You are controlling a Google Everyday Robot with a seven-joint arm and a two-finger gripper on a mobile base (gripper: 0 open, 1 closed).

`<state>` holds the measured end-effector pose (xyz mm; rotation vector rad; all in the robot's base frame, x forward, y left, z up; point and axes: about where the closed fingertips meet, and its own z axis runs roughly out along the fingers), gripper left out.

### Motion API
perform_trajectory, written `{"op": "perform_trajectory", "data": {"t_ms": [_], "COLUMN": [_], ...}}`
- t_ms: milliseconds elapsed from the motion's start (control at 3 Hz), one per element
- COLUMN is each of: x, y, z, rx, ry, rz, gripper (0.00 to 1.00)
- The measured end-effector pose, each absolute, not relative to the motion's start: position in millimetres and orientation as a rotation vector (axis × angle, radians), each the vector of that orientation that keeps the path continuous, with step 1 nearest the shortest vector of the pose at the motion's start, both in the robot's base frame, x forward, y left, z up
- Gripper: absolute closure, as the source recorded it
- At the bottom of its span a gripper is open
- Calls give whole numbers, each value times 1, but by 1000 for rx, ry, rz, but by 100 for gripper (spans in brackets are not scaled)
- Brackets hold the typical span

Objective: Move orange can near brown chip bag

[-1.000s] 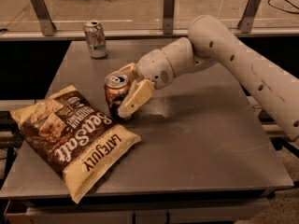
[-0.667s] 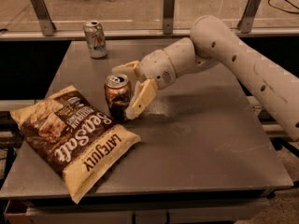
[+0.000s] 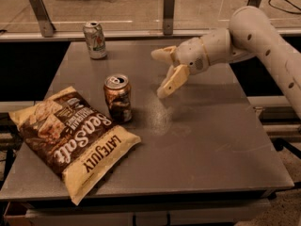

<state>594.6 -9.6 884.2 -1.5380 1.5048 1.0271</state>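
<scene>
The brown chip bag lies flat at the front-left of the worktop, showing white "Sea Salt" lettering and "LATE JULY" print, its corners reaching past the left and front edges. The orange can stands upright just beside the bag's upper right edge; its markings are unreadable. The gripper hovers right of the can, apart from it, fingers spread and holding nothing. A silver-green can stands near the back edge. Bare worktop stretches right and forward.

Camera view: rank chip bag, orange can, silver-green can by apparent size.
1. brown chip bag
2. orange can
3. silver-green can, farther back.
gripper: open, right of orange can, apart.
</scene>
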Motion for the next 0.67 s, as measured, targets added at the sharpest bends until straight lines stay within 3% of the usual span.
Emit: {"op": "perform_trajectory", "data": {"t_ms": [333,667], "x": [649,659], "y": [-73,-82], "z": [887,904], "rx": [-1426,-1404], "ry": [1562,1541], "rz": [887,845], "gripper": [0,0]}}
